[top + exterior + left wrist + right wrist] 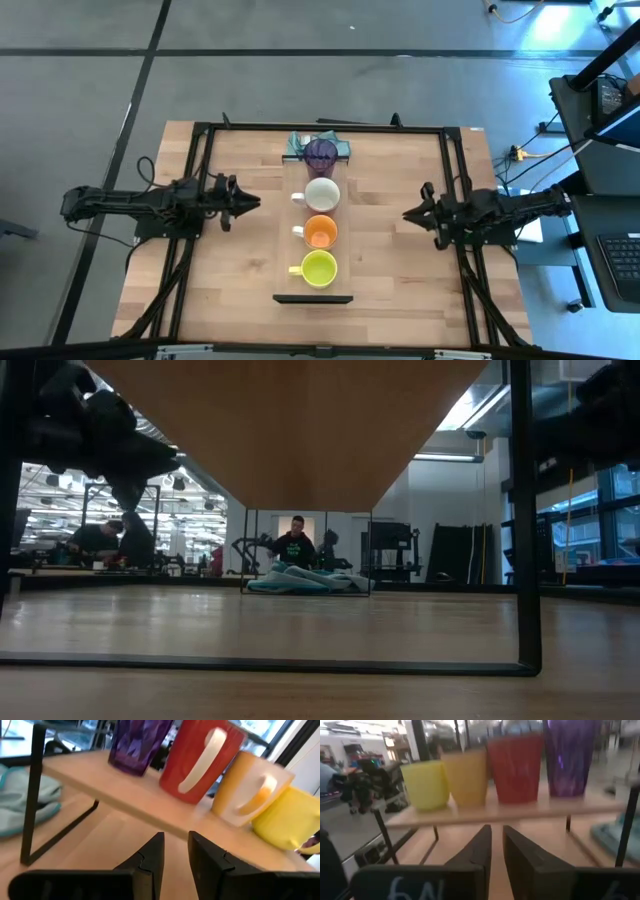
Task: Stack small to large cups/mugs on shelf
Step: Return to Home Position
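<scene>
Butcher-block wood, striped in pale and honey planks, makes up the counter (400, 270), with a thin black frame running round it. Down its middle lies the shelf (284, 255), a long narrow plank of lighter, smoother wood, raised on thin black metal legs and ending in a dark strip at the near end. The two dark arms lie stretched out flat on either side, well clear of the shelf.

The left pincer (252, 202) points at the shelf from one side. In its wrist view (176, 837) the matt black fingers stand only a narrow slit apart, with nothing between them. The right pincer (408, 213) faces it from the other side, its fingers (497, 829) likewise a slit apart and empty. White handwritten marks on its base look like "6N" (too smeared to be sure).

Four vessels stand upright in one row along the shelf:
- The purple tumbler (321, 154) is tallest, faceted and translucent, at the far end.
- The red mug (322, 193) comes next, glossy, white inside and with a white handle.
- The orange mug (320, 232) follows, also with a pale handle.
- The yellow-green mug (319, 268) stands nearest the dark strip.

All three handles turn toward the left arm. No brand or label shows on any of them.

Soft teal cloth (300, 145) lies crumpled on the counter under the shelf's far end, beside the tumbler.
</scene>
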Action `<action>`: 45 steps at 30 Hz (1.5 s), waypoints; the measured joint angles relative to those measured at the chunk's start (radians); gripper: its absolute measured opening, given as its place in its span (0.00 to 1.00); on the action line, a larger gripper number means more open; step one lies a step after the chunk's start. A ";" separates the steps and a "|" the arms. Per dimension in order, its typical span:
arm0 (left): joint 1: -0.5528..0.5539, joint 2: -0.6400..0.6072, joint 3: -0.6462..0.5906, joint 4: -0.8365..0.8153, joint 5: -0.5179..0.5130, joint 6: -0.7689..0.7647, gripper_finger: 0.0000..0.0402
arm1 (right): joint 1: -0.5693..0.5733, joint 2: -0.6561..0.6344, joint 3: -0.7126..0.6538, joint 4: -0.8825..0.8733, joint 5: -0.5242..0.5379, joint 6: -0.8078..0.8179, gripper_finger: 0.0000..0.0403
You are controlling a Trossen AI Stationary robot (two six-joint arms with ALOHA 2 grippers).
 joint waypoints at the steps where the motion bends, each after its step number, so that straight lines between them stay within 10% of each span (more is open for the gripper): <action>1: 0.000 0.000 0.000 -0.012 0.000 0.000 0.20 | 0.000 0.000 0.000 -0.020 0.000 0.016 0.12; 19: 0.000 0.000 0.000 -0.072 0.000 -0.001 0.20 | 0.000 0.000 0.000 -0.006 0.049 -0.197 0.12; 31: 0.000 0.000 0.000 -0.071 0.001 0.000 0.20 | 0.000 0.000 0.000 -0.012 -0.241 0.318 0.12; 45: 0.000 0.000 0.000 -0.070 0.000 0.000 0.20 | 0.000 0.000 0.000 -0.011 -0.241 0.343 0.12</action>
